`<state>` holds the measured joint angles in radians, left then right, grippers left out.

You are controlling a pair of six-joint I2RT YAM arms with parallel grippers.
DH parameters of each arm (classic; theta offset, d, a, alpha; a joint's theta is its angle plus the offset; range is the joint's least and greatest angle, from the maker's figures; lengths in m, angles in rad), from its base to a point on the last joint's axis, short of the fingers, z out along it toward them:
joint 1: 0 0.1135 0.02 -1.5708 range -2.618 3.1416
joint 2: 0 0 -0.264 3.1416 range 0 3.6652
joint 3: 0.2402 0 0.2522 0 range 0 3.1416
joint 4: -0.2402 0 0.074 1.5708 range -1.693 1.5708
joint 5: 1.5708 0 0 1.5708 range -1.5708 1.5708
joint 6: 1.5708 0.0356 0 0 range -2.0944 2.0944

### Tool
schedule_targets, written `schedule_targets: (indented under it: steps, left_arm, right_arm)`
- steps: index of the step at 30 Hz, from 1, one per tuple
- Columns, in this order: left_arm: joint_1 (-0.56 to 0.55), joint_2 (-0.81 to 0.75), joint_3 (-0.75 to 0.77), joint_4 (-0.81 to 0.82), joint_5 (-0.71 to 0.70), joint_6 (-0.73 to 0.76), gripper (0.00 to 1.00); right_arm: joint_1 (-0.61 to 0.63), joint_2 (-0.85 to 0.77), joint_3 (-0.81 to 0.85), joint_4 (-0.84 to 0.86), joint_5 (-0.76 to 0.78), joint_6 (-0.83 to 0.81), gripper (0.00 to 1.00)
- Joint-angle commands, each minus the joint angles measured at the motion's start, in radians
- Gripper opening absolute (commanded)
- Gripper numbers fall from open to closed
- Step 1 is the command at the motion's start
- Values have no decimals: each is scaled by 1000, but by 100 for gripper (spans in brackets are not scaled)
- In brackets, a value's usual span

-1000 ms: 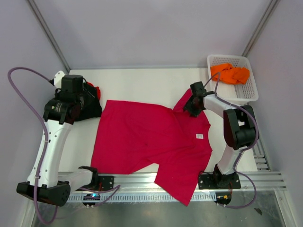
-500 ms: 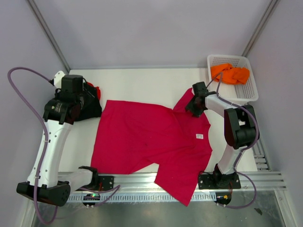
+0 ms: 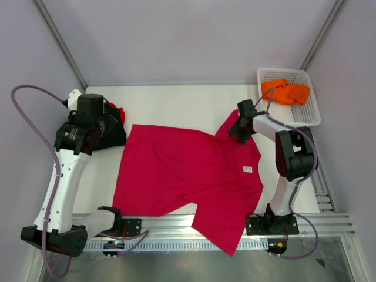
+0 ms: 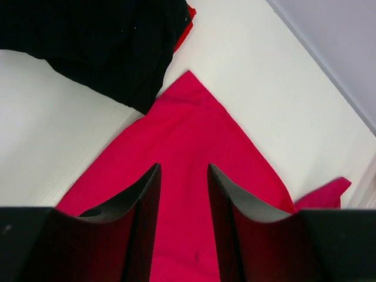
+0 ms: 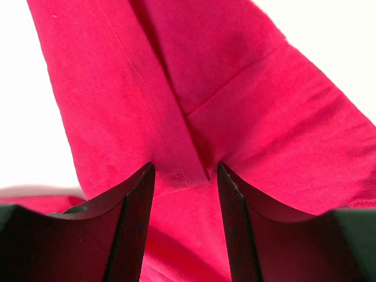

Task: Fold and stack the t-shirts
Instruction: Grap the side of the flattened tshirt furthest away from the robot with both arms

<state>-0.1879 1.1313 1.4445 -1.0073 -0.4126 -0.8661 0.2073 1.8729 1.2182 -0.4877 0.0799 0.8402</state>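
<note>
- The crimson t-shirt (image 3: 188, 170) lies spread flat across the middle of the white table (image 3: 176, 103), its small white label (image 3: 247, 169) toward the right arm's side.
- One sleeve hangs over the table's near edge onto the metal rail (image 3: 329, 223). The other sleeve (image 3: 228, 126) points to the far side.
- The left gripper (image 4: 183, 167) is high above the table, left of the shirt's far-left corner, its fingers (image 4: 147, 200) spread with only cloth seen through the gap. The tips do not touch the fabric.
- Just beyond that corner lies a crumpled black t-shirt (image 4: 106, 41), with a bit of red t-shirt (image 4: 189, 13) showing at its far edge.
- The right gripper (image 5: 185, 167) is at the far sleeve, fingers (image 5: 135, 217) apart and a stitched fold of the sleeve running into the gap between them. The cloth does not look pinched, though we cannot be sure of contact.
- An orange t-shirt (image 3: 286, 91) sits bunched in the white mesh basket (image 3: 311, 117) at the far right corner, well apart from the crimson one.
</note>
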Motion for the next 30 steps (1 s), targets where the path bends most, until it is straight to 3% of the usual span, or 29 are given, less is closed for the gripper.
schedule_targets:
  steps: [1, 12, 23, 30]
  left_arm:
    - [-2, -18, -16, 6, 11, -22, 40]
    - [-2, -15, -18, 12, 6, -25, 40]
    - [-2, -8, -10, 16, -6, -20, 40]
    - [-2, 14, -47, 47, -20, -1, 40]
  right_arm:
    - [-5, 11, 53, 12, 15, -18, 51]
    - [-17, 38, 93, -2, 11, -32, 50]
    - [-25, 52, 86, 31, -25, -53, 17]
    - [-25, 49, 81, 51, -35, -64, 8]
